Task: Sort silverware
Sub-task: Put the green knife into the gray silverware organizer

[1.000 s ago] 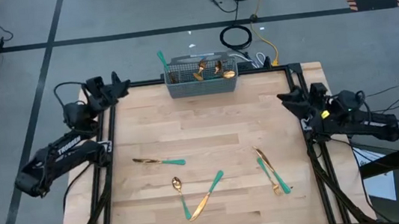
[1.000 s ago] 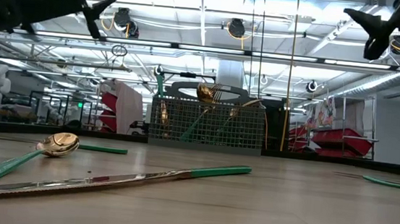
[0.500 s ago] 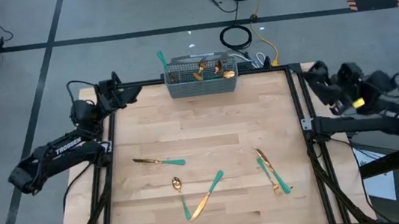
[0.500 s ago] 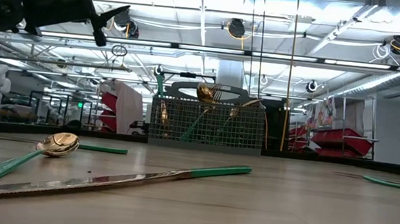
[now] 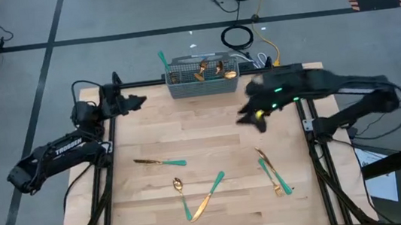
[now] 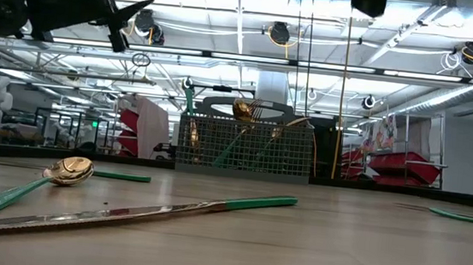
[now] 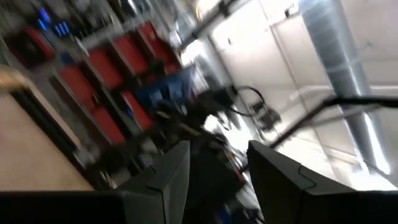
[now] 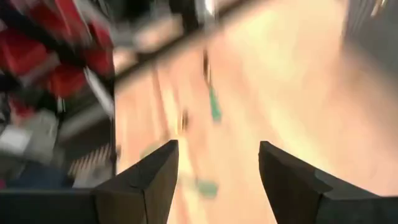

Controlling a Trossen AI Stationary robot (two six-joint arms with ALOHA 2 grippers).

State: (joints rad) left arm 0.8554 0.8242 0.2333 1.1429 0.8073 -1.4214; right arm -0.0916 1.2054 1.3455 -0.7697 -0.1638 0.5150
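Suddenly swung in over the table (image 5: 209, 119): right gripper (image 5: 250, 118), over the table's right rail in the high view half a second ago, now blurred across right of centre, just above the pair of pieces at lower right. Fingers (image 8: 149, 180) spread wide in the right wrist view, nothing between them, wood and smeared teal streaks passing beneath. Seen in the low view only as a dark blur at the top edge, right of centre.

Barely shifted by comparison: left gripper (image 5: 137, 101) at upper left of the high view, nudged slightly toward the table's middle, high in the air at upper left of the low view. Fingers (image 7: 161, 180) parted and empty in the left wrist view, aimed at the room rather than the wood.

Unmoved throughout: silverware. Loose pieces across the lower half of the high view: a piece (image 5: 159, 162) at left of centre, spoon (image 5: 182, 196) below it, knife (image 5: 211, 190) crossing beside the spoon, and a fork (image 5: 272, 174) with one more piece at lower right. Several more standing in the wire-mesh basket (image 5: 204, 88) at top centre.

Meaning, probably: a fresh reach by the right arm, most likely toward the lower-right pair. Sorting part done, five pieces left on the wood.
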